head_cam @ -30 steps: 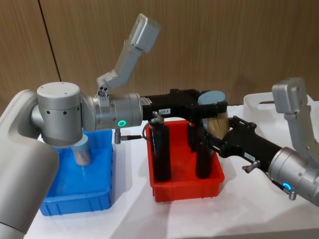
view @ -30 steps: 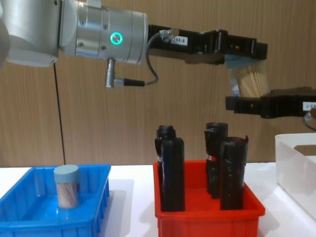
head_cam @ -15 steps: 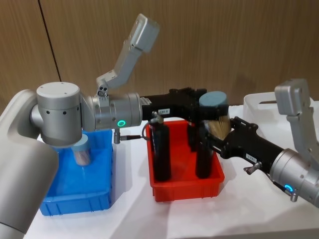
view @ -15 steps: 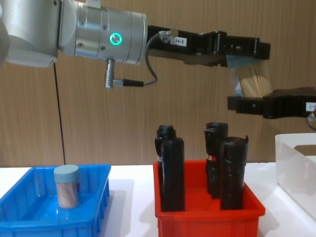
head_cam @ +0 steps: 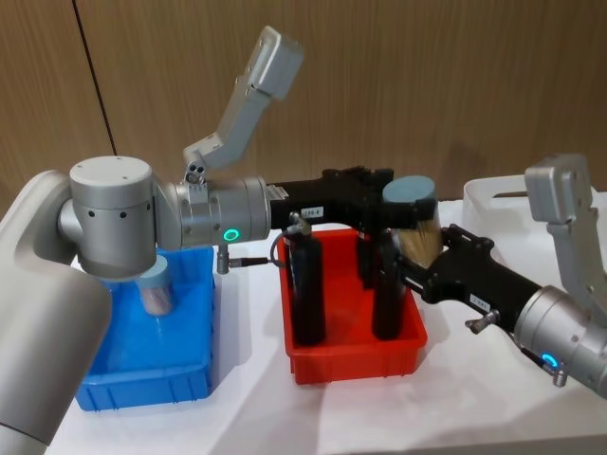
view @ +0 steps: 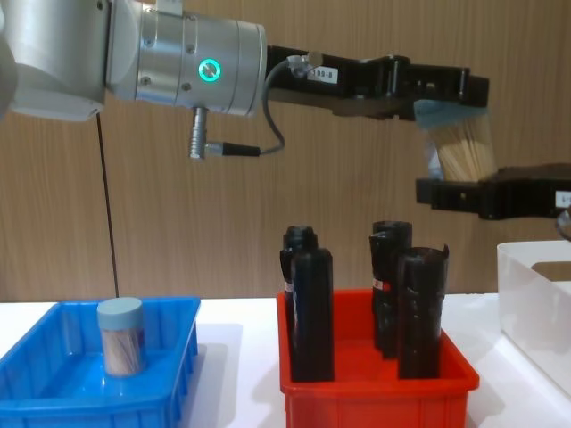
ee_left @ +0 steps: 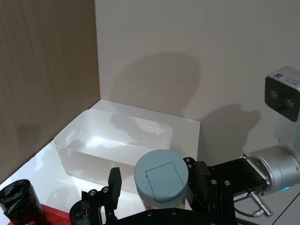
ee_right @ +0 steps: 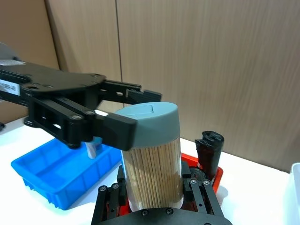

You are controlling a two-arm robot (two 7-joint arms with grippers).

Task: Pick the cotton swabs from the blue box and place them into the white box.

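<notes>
A white table [head_cam: 256, 408] is seen carrying three bins. The white box [head_cam: 488, 190] is set at its right edge, the blue box [head_cam: 142, 379] toward its left edge, and a red bin [head_cam: 356, 360] stands between them with tall black rolls [head_cam: 305, 284] upright inside.

The left arm is stretched level across, above the red bin. The right arm is brought in from the right, lower down, with its wrist toward the white box.

One tub of cotton swabs [view: 462, 147] is held upright in the air above the right end of the red bin, short of the white box. Its lower body is clamped between the fingers of the right gripper [view: 451, 194]. Its grey-blue lid is flanked by the left gripper [view: 464, 91], whose fingers [ee_left: 115, 180] are spread to either side. A gap is seen between the lid and one finger, while the other finger lies just beside the lid.

A second tub [head_cam: 156, 289] is left standing upright in the blue box, near its far wall.
</notes>
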